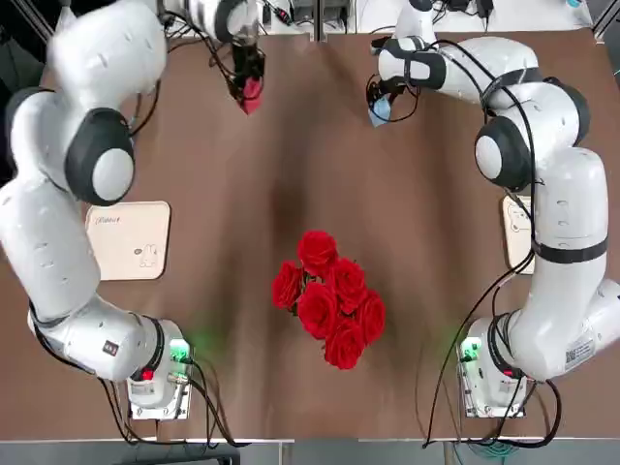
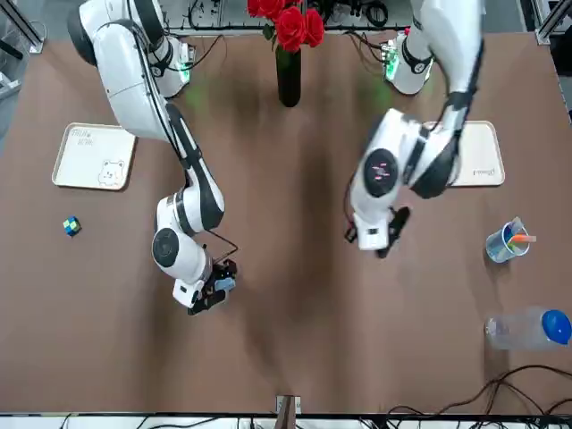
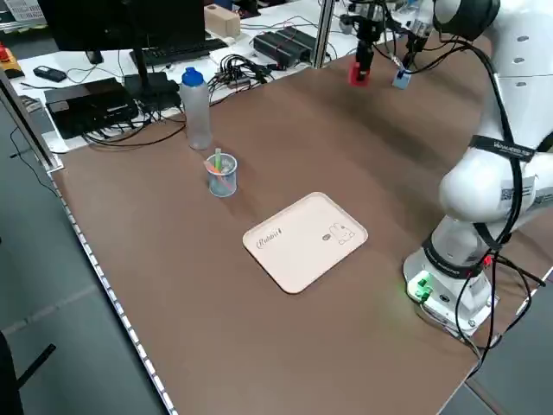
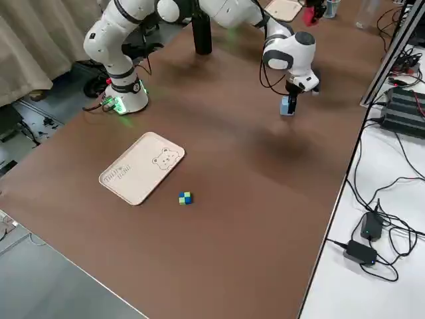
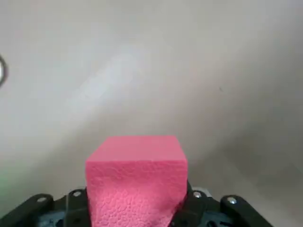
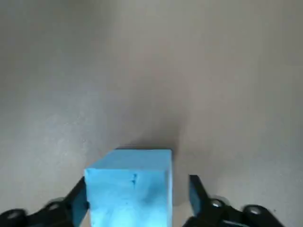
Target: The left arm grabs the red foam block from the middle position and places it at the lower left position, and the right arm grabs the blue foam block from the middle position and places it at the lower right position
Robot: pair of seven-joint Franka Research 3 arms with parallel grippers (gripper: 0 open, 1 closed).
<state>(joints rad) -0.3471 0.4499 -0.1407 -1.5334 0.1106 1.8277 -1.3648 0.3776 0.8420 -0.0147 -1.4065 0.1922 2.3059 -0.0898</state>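
The red foam block [image 1: 251, 96] hangs above the far middle of the table, with my left gripper [image 1: 249, 85] shut on it. It fills the near part of the left wrist view as a pink-red block [image 5: 137, 179], the table well below it. To its right, the blue foam block [image 1: 381, 108] rests on the table between the fingers of my right gripper [image 1: 383, 102]. In the right wrist view one finger [image 6: 78, 201] touches the blue foam block [image 6: 130, 189], while the other finger [image 6: 195, 189] stands a little off it, so the jaws are open around it.
A vase of red roses [image 1: 325, 295] stands between the arm bases. A beige tray [image 1: 129, 240] lies at the left and another tray [image 1: 518, 232] at the right. A small coloured cube [image 2: 72, 226], a cup of pens [image 2: 508, 239] and a bottle [image 2: 527, 328] lie near the table's sides.
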